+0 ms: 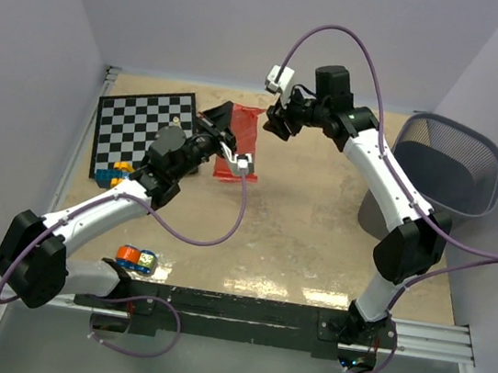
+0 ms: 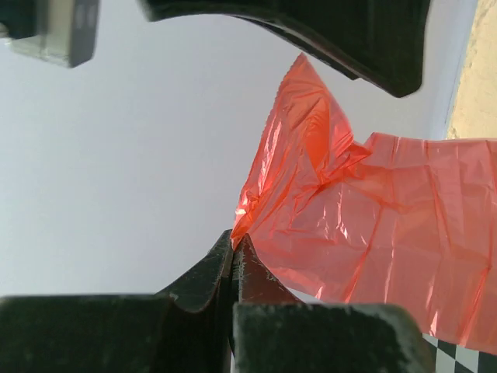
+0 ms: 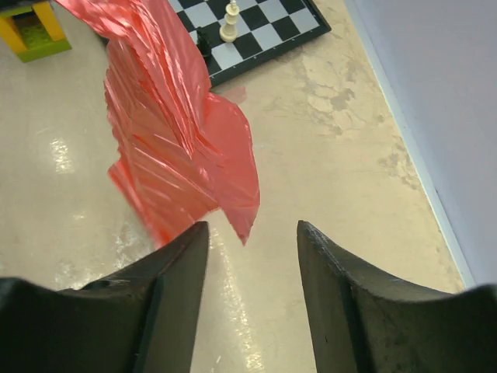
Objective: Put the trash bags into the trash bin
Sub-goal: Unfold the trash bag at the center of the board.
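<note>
A red-orange trash bag hangs crumpled above the table beside the chessboard. My left gripper is shut on its edge; in the left wrist view the film comes out of the closed fingertips. Just right of the bag is my right gripper, open. In the right wrist view the bag hangs ahead of this open right gripper. One corner dips towards the gap but is not held. The dark mesh trash bin stands upright at the far right.
A chessboard lies at the back left, with a white piece and a dark piece on it. Coloured toy blocks sit at its near edge. A small orange and blue object rests by the left arm's base.
</note>
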You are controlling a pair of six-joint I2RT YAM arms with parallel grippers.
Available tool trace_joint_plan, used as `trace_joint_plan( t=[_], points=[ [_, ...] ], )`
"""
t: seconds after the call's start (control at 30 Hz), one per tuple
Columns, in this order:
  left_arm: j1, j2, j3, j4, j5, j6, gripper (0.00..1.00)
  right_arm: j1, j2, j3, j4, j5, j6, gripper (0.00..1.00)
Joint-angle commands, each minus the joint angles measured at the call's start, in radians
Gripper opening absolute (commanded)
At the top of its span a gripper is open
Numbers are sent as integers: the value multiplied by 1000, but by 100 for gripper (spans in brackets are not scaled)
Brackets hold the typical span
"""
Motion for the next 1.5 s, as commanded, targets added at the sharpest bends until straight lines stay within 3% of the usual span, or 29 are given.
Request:
trace_joint_plan(
  t=[0.0, 0.3, 0.57, 0.67, 0.73, 0.8, 0.83, 0.9, 1.0, 1.07, 1.17, 1.47],
  points=[
    [6, -62, -37, 43, 18, -93, 0, 14, -9, 51, 2, -101, 58, 55],
    [6, -68, -36, 9, 8, -132, 0, 37, 9, 127, 3, -85, 24, 62],
    [3, -54, -16, 6, 10, -148, 0, 71, 18, 112, -6, -62, -33, 58],
    [3, -54, -14, 1, 8, -147, 0, 71, 23, 117, 19, -70, -24, 40],
    [3, -52, -11, -8, 5, -147, 0, 71, 31, 134, 22, -79, -23, 20],
    [3, -54, -2, -34, 1, -161, 0, 71, 37, 141, 26, -78, -25, 6],
    [3, -51, 15, -60, -4, -187, 0, 71, 38, 147, 19, -72, -40, 1],
    [15, -57, 63, -156, 23, -271, 13, 71, 32, 147, 19, -56, -63, 0],
    [80, -60, 180, -379, 190, -467, 31, 74, 8, 129, 38, -36, -102, 0],
    [117, -53, 244, -471, 279, -588, 36, 82, -9, 115, 46, -13, -126, 0],
    [134, -43, 297, -580, 346, -702, 39, 94, -17, 120, 40, 11, -132, 0],
    [138, -30, 302, -548, 439, -954, 40, 115, -18, 132, 52, 17, -70, 0]
  ],
)
